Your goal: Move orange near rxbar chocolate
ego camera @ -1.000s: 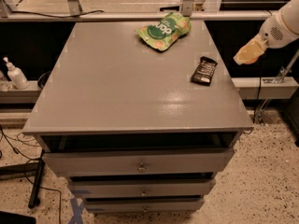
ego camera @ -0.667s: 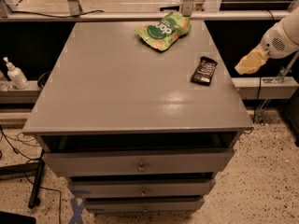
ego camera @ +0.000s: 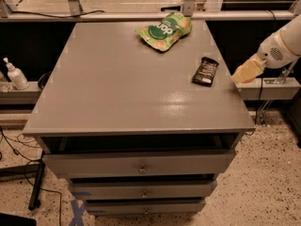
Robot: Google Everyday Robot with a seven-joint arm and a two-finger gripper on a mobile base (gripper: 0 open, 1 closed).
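Observation:
The rxbar chocolate (ego camera: pixel 205 70) is a dark flat bar lying on the right side of the grey cabinet top (ego camera: pixel 122 88). The orange shows partly, held in my gripper's fingers. My gripper (ego camera: pixel 245 72), pale yellow at the end of a white arm (ego camera: pixel 280 48), hangs just off the table's right edge. It is to the right of the bar and about level with it, and it does not touch the bar.
A green snack pouch (ego camera: pixel 165 30) lies at the back of the top. The cabinet has several drawers (ego camera: pixel 141 166) in front, the top one slightly open. A white pump bottle (ego camera: pixel 15 74) stands on a ledge at left. A metal rail (ego camera: pixel 141 15) runs behind.
My gripper has moved down and slightly left, closer to the table's right edge and the bar. The bar and the pouch have not moved.

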